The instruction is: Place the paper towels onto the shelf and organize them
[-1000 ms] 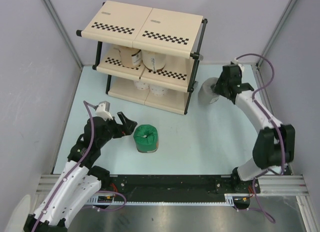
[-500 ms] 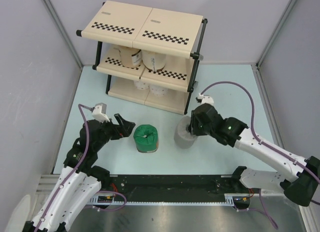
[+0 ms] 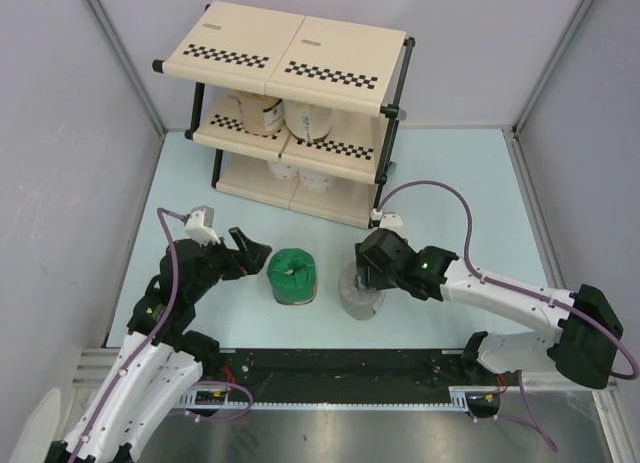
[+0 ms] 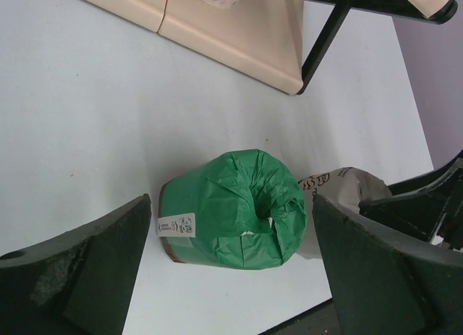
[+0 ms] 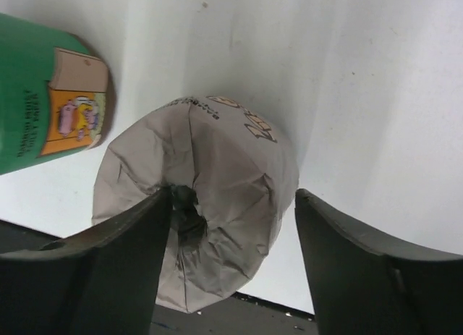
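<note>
The shelf (image 3: 290, 58) stands at the far side of the table (image 3: 450, 203), well apart from both loose rolls; four paper towels (image 3: 262, 111) sit on its middle and bottom tiers; the green roll (image 3: 292, 275) stands on end near the centre, directly ahead of the left gripper (image 3: 256, 249), whose jaws gape wide and hold nothing; the grey roll (image 3: 360, 298) stands upright just beside it, hole up; the right gripper (image 3: 366, 275) hangs straight over it, one finger over its hole and the other just outside its side, a gap at one finger, so unclamped by my reading.

green roll (image 3: 291, 274) beside grey roll (image 3: 359, 302), narrow gap between, shelf (image 3: 285, 53) standing behind
</note>
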### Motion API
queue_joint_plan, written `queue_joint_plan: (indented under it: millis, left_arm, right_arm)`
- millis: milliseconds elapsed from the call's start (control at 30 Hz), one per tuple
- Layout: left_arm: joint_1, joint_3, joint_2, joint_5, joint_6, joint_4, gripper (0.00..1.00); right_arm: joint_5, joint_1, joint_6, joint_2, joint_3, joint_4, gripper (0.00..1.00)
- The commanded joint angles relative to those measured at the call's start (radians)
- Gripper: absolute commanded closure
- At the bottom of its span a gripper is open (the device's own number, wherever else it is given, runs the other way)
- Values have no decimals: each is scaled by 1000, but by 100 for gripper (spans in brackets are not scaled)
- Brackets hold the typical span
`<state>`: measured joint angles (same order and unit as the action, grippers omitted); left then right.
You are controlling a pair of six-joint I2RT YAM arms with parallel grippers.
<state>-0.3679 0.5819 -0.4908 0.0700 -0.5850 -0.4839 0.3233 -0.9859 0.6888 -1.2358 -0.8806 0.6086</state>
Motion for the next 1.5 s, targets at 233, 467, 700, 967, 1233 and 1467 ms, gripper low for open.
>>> queue_joint_plan:
  millis: [233,467,700,967,1233,1467]
  left_arm:
    - [0,-106,-69,86,-73,33,5]
    - [1,-175,-92,59,-122,114,5]
    - [0,-172,-146,99,-118,169,5]
    - [0,-128,-189,82,-62,137,7]
    - [-23,-120,-219,71,-61,149,9]
    - [-97,-88,-267,30,-55,162,11]
  right_arm:
    - [112,50,28,393,-14,-30,23]
    - [163,87,25,463,-11,66,21]
    - [168,90,31,470,14,71,21]
    - [172,101,32,461,38,69,20]
    - [151,121,35,463,71,40,20]
    - [132,135,37,460,89,33,20]
